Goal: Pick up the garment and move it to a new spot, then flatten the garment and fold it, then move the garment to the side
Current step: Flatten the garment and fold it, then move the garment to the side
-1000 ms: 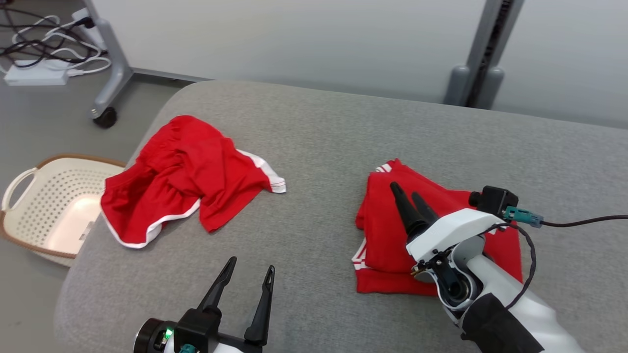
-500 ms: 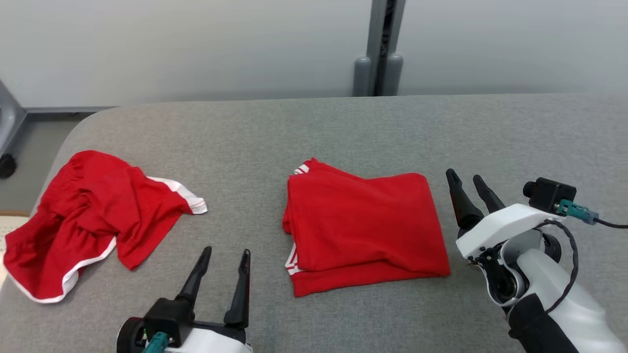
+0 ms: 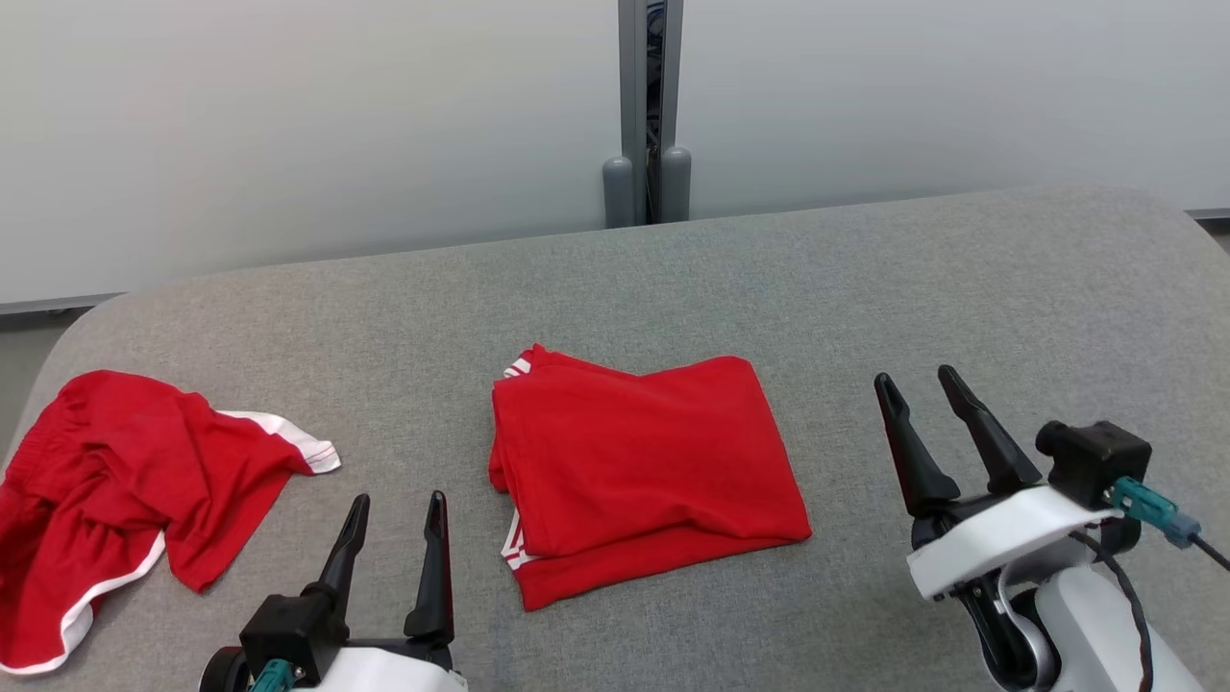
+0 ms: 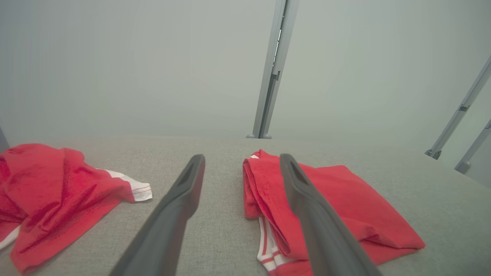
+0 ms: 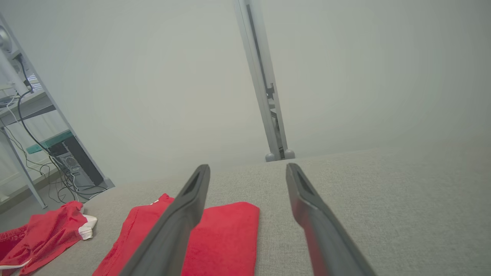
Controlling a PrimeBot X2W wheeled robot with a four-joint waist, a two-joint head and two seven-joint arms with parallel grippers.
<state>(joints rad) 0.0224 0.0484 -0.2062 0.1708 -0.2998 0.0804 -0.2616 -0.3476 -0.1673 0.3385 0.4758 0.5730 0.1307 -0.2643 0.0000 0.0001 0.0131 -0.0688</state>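
Note:
A folded red garment (image 3: 639, 471) with white stripes lies in the middle of the grey cushion (image 3: 865, 288), also seen as a red garment (image 4: 330, 207) in the left wrist view and a red garment (image 5: 226, 237) in the right wrist view. My left gripper (image 3: 396, 507) stands open at the bottom left, a little left of the folded piece. To the right of the fold my right gripper (image 3: 913, 382) hangs open and apart from it. Neither gripper holds anything.
A second, crumpled pair of red shorts (image 3: 125, 490) with white trim lies at the cushion's left end. A grey wall with a vertical post (image 3: 646, 106) stands behind. A rack with cables (image 5: 46, 153) is off to the left in the right wrist view.
The head camera has swung right, so the basket and floor left the picture. My right gripper has come off the folded garment and now sits to its right.

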